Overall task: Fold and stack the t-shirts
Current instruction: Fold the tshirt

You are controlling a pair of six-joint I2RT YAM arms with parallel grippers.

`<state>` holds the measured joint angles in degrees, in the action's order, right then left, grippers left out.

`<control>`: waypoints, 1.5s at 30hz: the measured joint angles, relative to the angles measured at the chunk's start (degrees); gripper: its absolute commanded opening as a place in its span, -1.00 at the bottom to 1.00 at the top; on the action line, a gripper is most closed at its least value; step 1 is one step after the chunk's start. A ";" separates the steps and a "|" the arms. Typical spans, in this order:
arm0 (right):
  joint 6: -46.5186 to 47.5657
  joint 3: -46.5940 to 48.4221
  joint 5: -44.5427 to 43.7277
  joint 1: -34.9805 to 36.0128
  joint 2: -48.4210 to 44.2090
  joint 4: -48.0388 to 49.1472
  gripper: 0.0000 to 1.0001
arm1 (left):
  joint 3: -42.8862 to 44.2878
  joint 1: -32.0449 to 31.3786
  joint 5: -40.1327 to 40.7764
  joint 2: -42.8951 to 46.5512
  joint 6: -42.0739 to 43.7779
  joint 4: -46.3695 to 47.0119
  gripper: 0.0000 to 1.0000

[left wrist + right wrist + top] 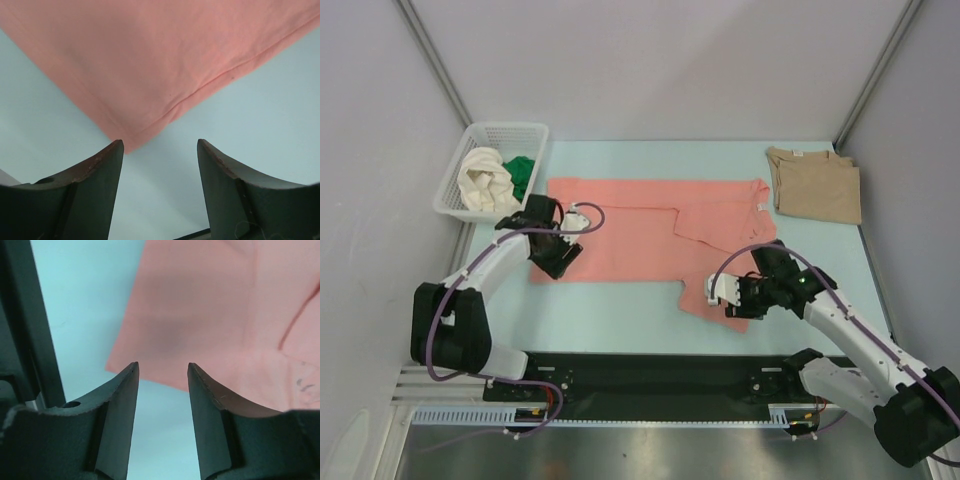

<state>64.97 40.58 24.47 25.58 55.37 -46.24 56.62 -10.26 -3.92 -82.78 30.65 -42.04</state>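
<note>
Ok, left jaws and right jaws both released, nothing gripped. Salmon-pink t-shirt (640, 235) lies spread mid-table (620, 310); left jaws at its near-left corner, right jaws at its near-right edge. Tan t-shirt (815, 185) folded far right. Cream-white t-shirt (485, 180) and green t-shirt (523, 175) in basket (510, 127), far left.

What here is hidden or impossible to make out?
- Top view: the white shirt and green shirt lie bunched in the basket, hiding their own lower folds.
- Top view: the left gripper and right gripper cover bits of the pink shirt.
- Wrist views: picture edges crop that shirt.
</note>
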 measured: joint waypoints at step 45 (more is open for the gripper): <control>9.49 -6.21 -3.30 1.64 13.57 -2.73 -1.00 | -3.39 7.63 5.03 1.25 3.39 2.62 0.24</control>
<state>74.46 34.37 21.17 27.22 68.95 -48.97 53.23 -2.63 1.10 -81.54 34.04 -39.42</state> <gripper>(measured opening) 0.009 0.629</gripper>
